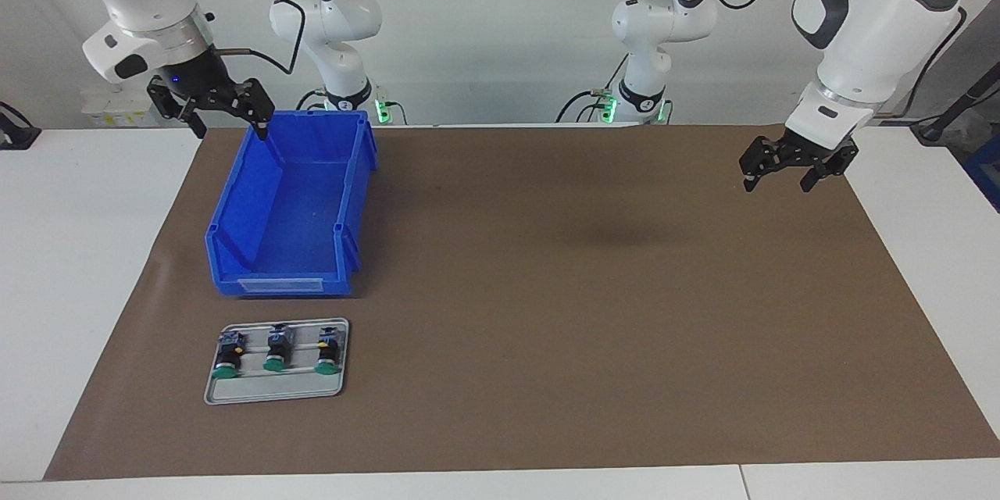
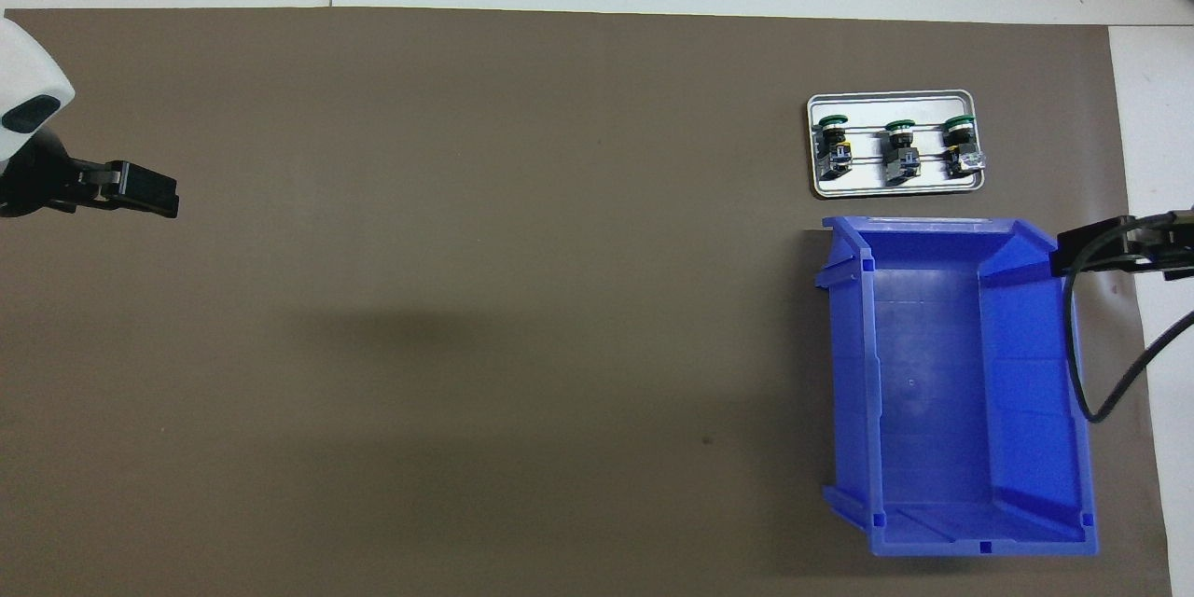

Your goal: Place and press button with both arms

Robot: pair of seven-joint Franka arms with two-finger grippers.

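Waiting untouched, three green-capped buttons (image 1: 275, 351) lie on a small metal tray (image 1: 223, 391), farther from the robots than the empty blue bin (image 1: 351, 172). The left gripper (image 1: 789, 172) and right gripper (image 1: 226, 121) hang raised with fingers apart, holding nothing; placing and pressing both remain.

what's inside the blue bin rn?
Nothing: the blue bin shows a bare floor in both views. All three green buttons lie on the metal tray, farther from the robots. The bin's own underside is hidden.
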